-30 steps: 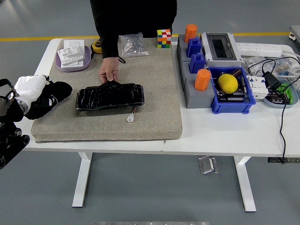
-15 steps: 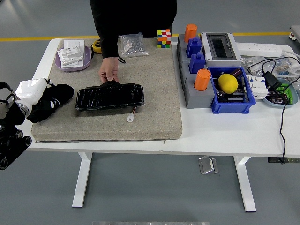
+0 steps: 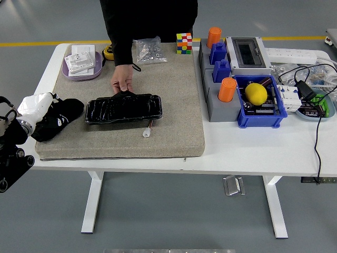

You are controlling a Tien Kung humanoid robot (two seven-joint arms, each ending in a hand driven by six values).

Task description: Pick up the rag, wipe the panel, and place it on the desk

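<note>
Left hand (image 3: 32, 108) has shifted slightly down, fingers still closed on the black rag (image 3: 59, 117) at the mat's (image 3: 174, 105) left edge (panel (image 3: 124, 109) steadied by a person's hand (image 3: 122, 81)).

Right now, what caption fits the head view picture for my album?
Robot's left hand holds a rag beside the panel that a person's hand steadies.
</note>
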